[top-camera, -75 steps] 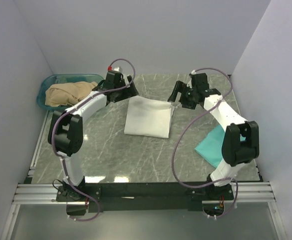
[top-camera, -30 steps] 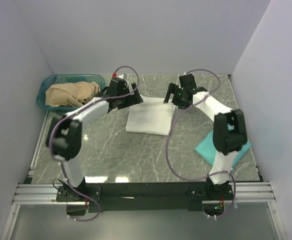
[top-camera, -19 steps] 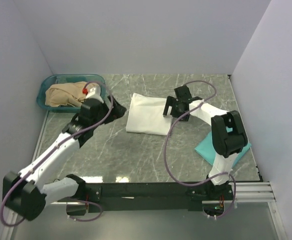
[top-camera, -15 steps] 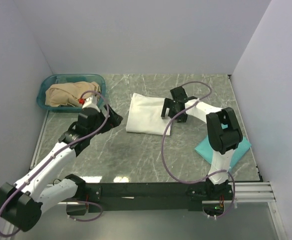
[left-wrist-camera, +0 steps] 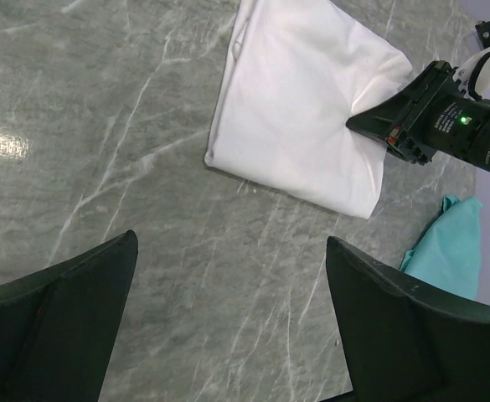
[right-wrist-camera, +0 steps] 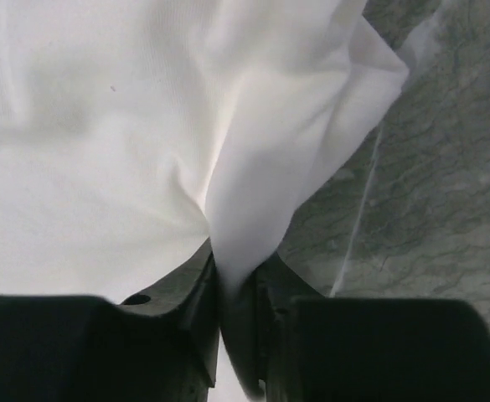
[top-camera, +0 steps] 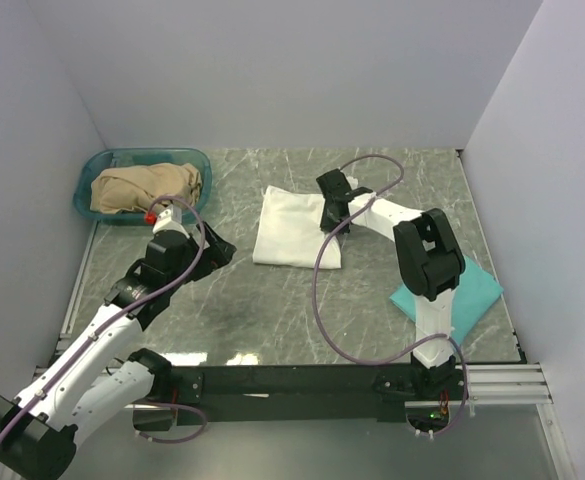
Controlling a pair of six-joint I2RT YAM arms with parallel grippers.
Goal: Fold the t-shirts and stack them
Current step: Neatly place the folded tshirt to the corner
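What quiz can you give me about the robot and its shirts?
1. Which gripper pinches the white t-shirt?
2. True or false: the left gripper is open and holds nothing.
3. Where is the teal t-shirt? A) on the white t-shirt B) on the table, at its right side C) in the left gripper

Key: 1. the right gripper; 2. true; 3. B
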